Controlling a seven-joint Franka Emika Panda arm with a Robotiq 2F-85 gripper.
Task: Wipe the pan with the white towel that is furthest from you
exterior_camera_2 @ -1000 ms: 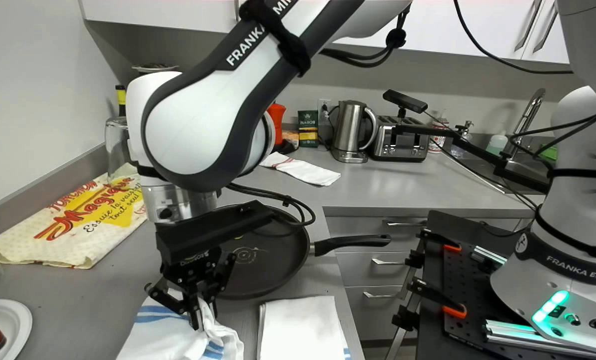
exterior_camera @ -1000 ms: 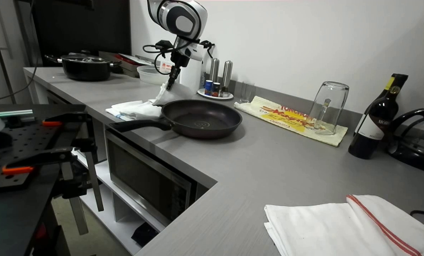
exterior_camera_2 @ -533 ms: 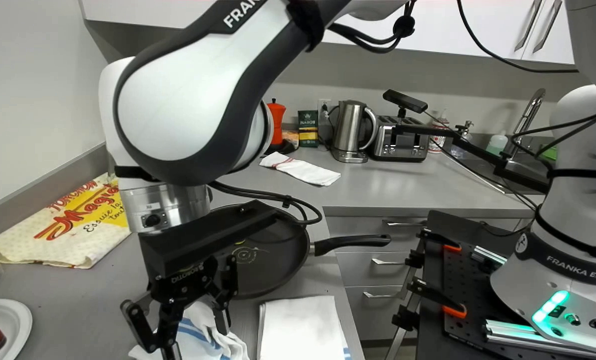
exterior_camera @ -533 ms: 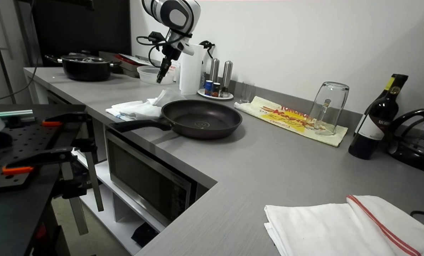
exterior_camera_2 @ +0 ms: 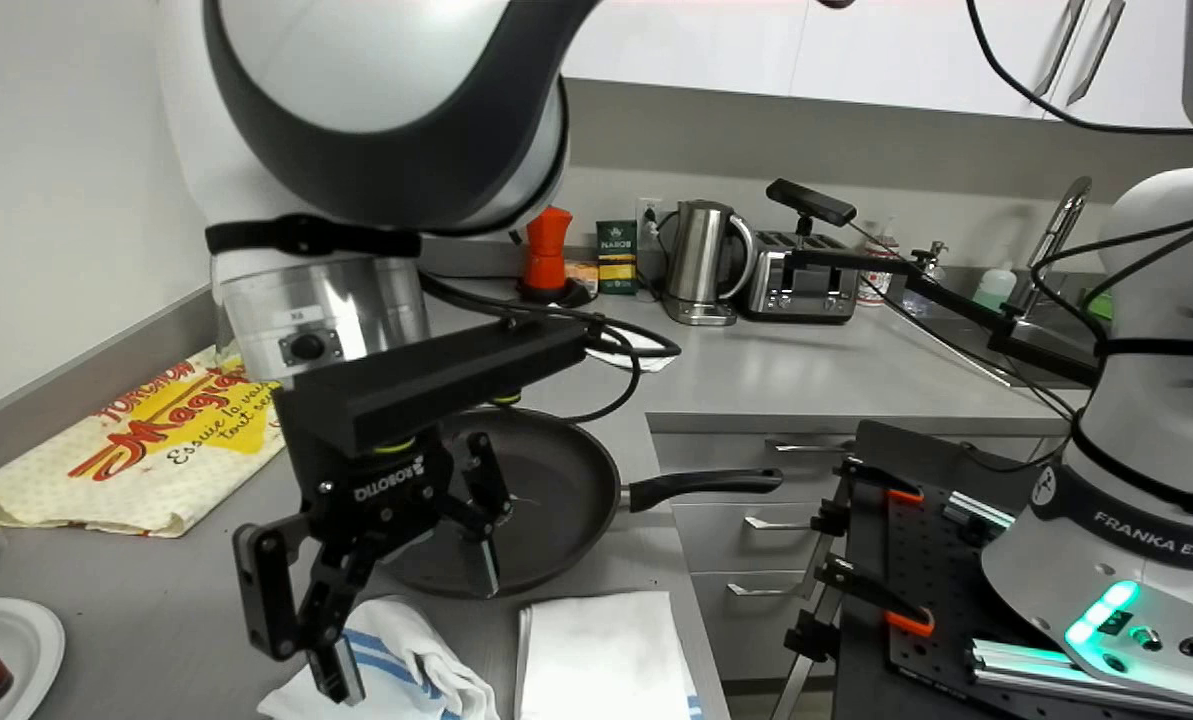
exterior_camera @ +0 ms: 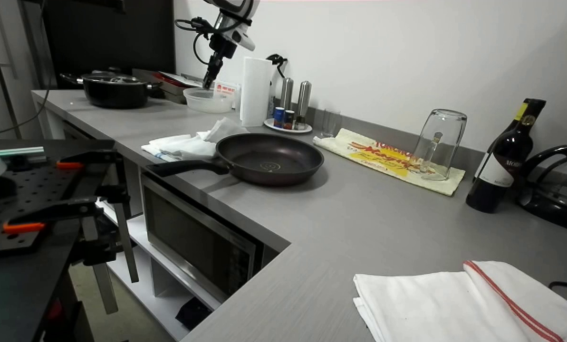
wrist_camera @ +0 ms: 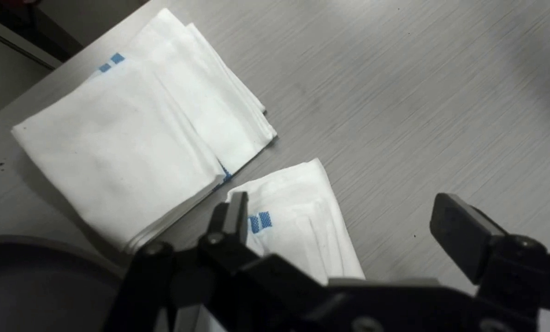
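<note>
The black pan (exterior_camera: 269, 164) rests on the grey counter, its handle pointing past the front edge; its rim shows at lower left in the wrist view. Beside it lies a white towel with blue stripes (exterior_camera_2: 421, 655), loosely folded and rumpled, farther from the robot base. A neatly folded white towel with blue marks (wrist_camera: 132, 138) lies closer to the edge, a small gap between the two. My gripper (wrist_camera: 341, 207) hangs above the rumpled towel, jaws wide apart, nothing between them. In an exterior view the gripper (exterior_camera: 208, 84) is well clear of the counter.
A red-striped white towel (exterior_camera: 454, 304) lies farther along the counter. Near the wall are a yellow printed cloth (exterior_camera: 369, 154) under a glass jar (exterior_camera: 442, 137), a plate (exterior_camera_2: 41, 640) with small shakers, a paper roll (exterior_camera: 255, 92) and a plastic tub (exterior_camera: 207, 102).
A second ago my gripper was shut on the rumpled towel. It has opened, let the towel drop beside the pan, and risen up and away from it.
</note>
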